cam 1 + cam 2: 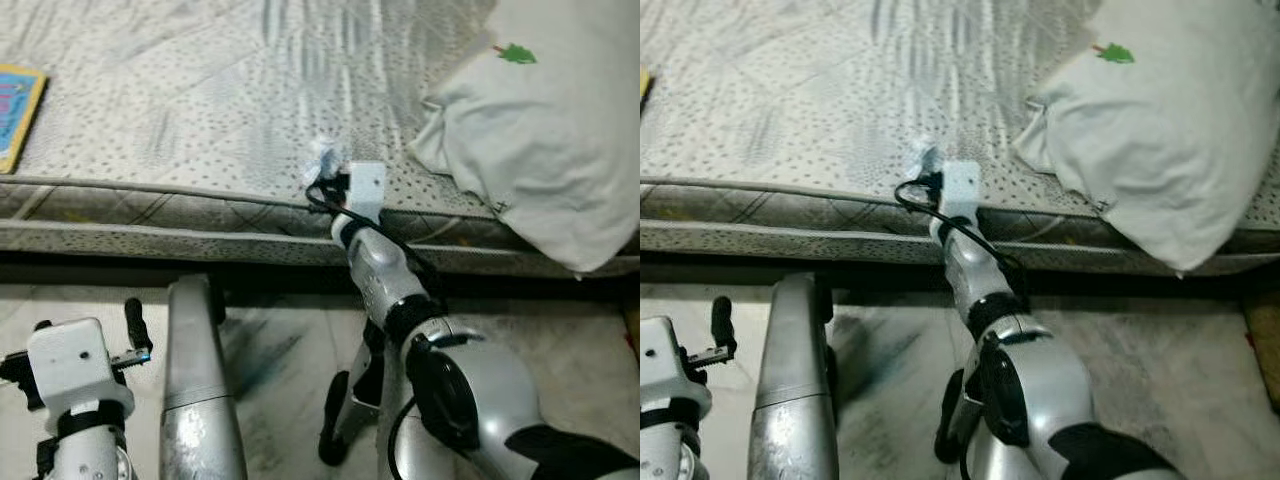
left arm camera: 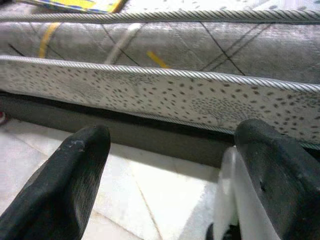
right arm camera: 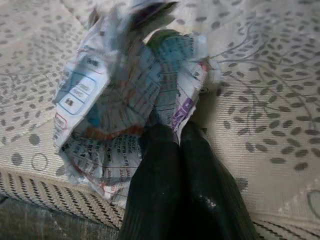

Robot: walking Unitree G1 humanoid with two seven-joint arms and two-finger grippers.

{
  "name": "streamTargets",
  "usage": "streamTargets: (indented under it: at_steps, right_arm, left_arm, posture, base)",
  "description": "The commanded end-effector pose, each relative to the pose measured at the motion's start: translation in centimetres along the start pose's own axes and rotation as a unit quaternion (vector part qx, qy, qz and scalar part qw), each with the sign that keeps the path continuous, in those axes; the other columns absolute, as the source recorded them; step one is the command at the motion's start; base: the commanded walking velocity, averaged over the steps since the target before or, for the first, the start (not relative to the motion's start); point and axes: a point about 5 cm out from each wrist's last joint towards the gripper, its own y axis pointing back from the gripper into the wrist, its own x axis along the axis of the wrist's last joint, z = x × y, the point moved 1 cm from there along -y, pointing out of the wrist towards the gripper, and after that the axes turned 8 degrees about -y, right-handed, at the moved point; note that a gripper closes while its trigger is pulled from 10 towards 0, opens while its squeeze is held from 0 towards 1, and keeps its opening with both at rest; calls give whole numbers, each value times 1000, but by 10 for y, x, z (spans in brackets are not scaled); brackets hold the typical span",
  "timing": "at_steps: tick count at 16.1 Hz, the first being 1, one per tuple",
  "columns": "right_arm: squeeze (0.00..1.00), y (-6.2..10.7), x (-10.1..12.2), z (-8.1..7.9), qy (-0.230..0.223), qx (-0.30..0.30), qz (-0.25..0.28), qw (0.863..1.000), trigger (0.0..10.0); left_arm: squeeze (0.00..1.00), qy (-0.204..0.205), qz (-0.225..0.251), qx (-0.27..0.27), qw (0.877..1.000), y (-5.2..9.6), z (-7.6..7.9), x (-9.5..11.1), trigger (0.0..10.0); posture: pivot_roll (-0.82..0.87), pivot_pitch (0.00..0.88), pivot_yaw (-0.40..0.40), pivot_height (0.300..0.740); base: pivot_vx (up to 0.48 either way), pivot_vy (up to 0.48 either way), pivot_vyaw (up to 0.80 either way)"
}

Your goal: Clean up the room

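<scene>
Left hand (image 1: 135, 335): held low over the pale floor (image 1: 560, 330) beside the bed, its fingers (image 2: 75, 185) spread wide with nothing between them.
Right hand (image 3: 175, 145): stretched to the mattress edge, fingers pressed together on a crumpled printed wrapper (image 3: 115, 100).
Wrapper: lying on the mattress (image 1: 200, 110) just inside its edge, pinched at its near side.
Pillow (image 1: 540, 130): set at the right, overhanging the mattress edge.
Book (image 1: 15, 105): seen at the far left of the mattress.

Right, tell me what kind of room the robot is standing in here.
Most likely a bedroom. A patterned mattress lies low over a pale tiled floor, with a white pillow on it. The right gripper, jaws shut, pinches a crumpled paper wrapper at the mattress edge.
</scene>
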Motion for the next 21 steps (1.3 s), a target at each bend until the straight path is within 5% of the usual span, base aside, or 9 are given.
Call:
streamTargets:
  at_steps: [1,6,12,15,17,21]
  right_arm:
    - [0,25,-66,-2,-51,-16,-105,993,0]
    - [0,23,-27,46,-65,-33,-28,997,0]
    - [0,13,22,30,-13,75,50,996,0]
    - [0,25,42,27,43,120,88,988,0]
    - [0,55,40,43,113,116,96,982,0]
    - [0,95,23,62,114,50,104,987,0]
  left_arm:
    - [0,-8,-20,-1,1000,0,-3,-8,10000]
    - [0,16,16,-29,999,-34,23,-1,10000]
    - [0,30,33,-46,998,-58,33,1,10000]
    - [0,35,48,-49,997,-71,39,4,10000]
    - [0,37,45,-53,997,-73,39,-3,10000]
    - [0,41,48,-74,995,-65,51,-6,10000]
  posture:
    - [301,318,-126,503]
    - [196,190,-108,503]
    - [109,86,-70,503]
    - [73,30,-54,503]
    - [36,0,-23,503]
    - [45,0,-16,503]
  base:
    - [0,0,0]
    - [0,0,0]
    - [0,0,0]
    - [0,0,0]
    - [0,0,0]
    - [0,0,0]
